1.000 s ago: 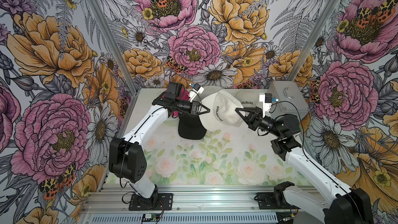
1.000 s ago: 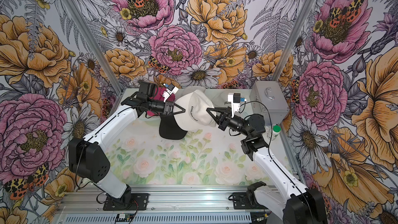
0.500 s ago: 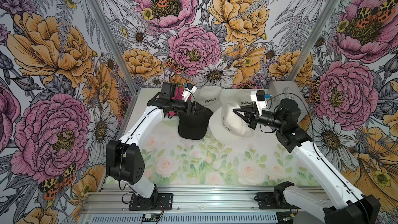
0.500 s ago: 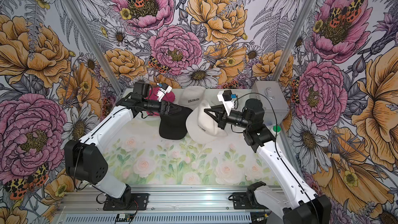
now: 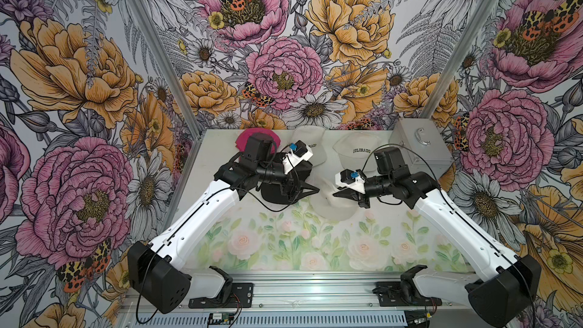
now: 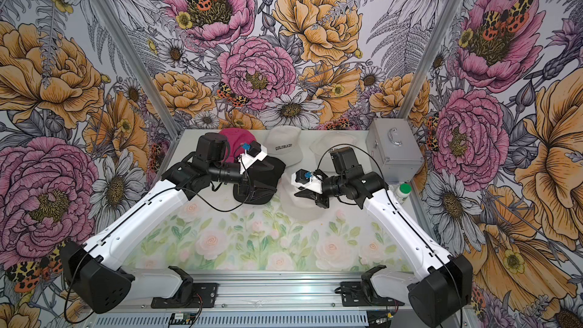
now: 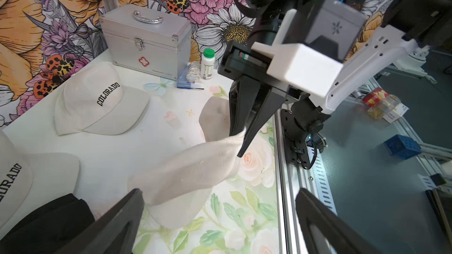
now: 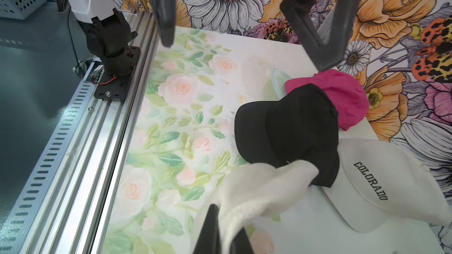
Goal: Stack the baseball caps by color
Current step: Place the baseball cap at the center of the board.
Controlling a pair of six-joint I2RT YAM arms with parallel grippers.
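heads up, right pincer (image 7: 238, 142) is clamped on just an edge of the floppy cream fabric cap (image 7: 190, 167) sagging onto the floral surface (image 7: 159, 128), left pincer (image 8: 245, 53) gapes apart, so it might slip free mid-lift.

Near mat (image 5: 284, 247) open; cream cap (image 5: 331, 209) drapes centre; rear crowded, gaps unclear.

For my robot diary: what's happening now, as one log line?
left gripper: open, empty | right gripper: shut on cream cap | cream cap: beside black cap, not yet stacked
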